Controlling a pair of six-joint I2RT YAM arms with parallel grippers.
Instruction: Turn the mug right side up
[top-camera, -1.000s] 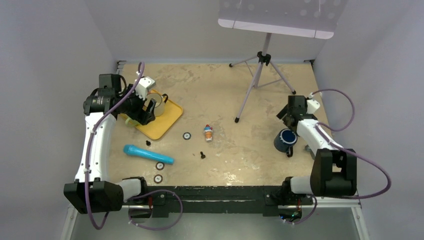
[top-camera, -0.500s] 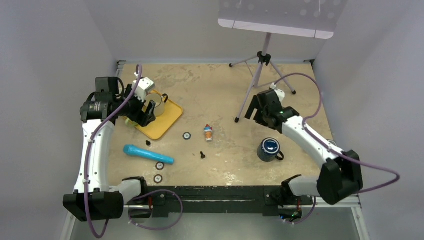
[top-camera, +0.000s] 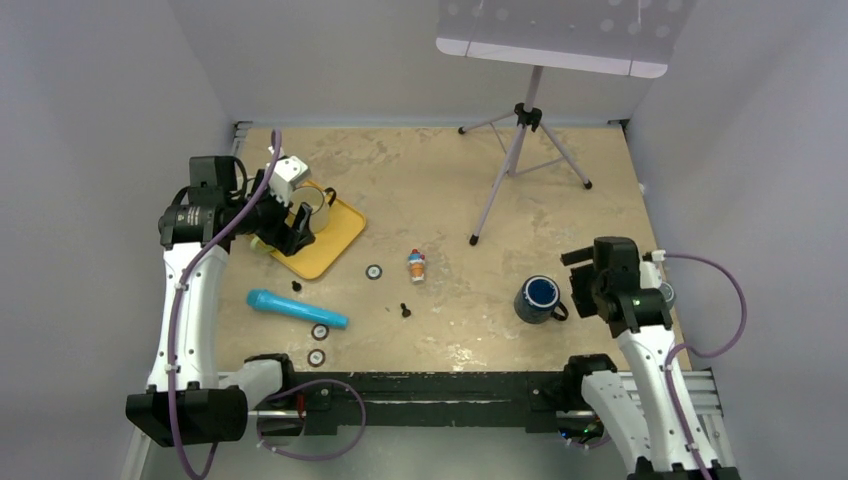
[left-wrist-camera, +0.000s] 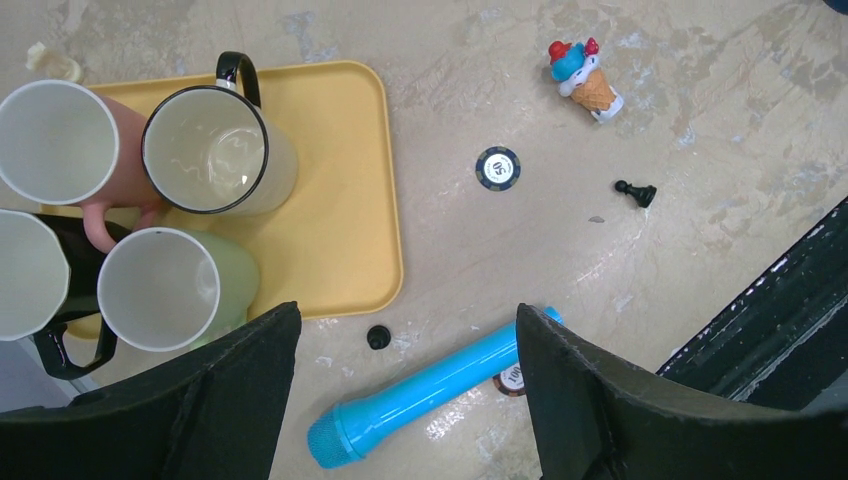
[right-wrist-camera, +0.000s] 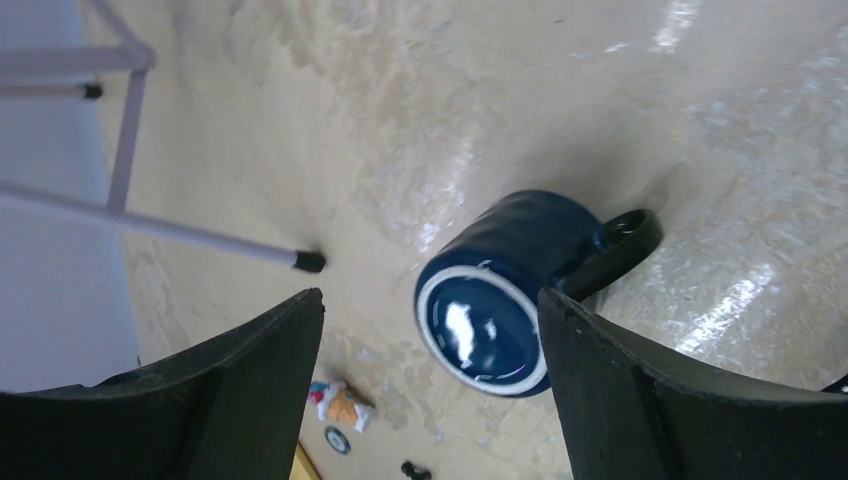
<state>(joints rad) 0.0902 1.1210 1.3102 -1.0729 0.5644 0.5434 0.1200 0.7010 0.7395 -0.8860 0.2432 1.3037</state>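
Note:
The dark blue mug (top-camera: 540, 298) stands on the table at the right, handle toward the right. Its upper face is a glossy blue disc inside a white ring, which looks like its base. In the right wrist view the mug (right-wrist-camera: 500, 285) lies between and beyond my fingers. My right gripper (top-camera: 580, 283) is open and empty, just right of the mug and raised above it; its jaws are wide apart in the right wrist view (right-wrist-camera: 428, 300). My left gripper (top-camera: 290, 225) is open and empty over the yellow tray's near edge (left-wrist-camera: 405, 315).
The yellow tray (top-camera: 335, 240) at the left holds several upright cups and mugs (left-wrist-camera: 215, 150). A blue microphone (top-camera: 295, 308), poker chips (top-camera: 372, 271), a black pawn (top-camera: 405, 309) and an ice-cream toy (top-camera: 416, 266) lie mid-table. A tripod stand (top-camera: 515, 150) stands at the back.
The right arm swung in toward the middle, then back to the near right. The mug shifted left and nearer during that first swing and has stayed there. The left arm barely moved.

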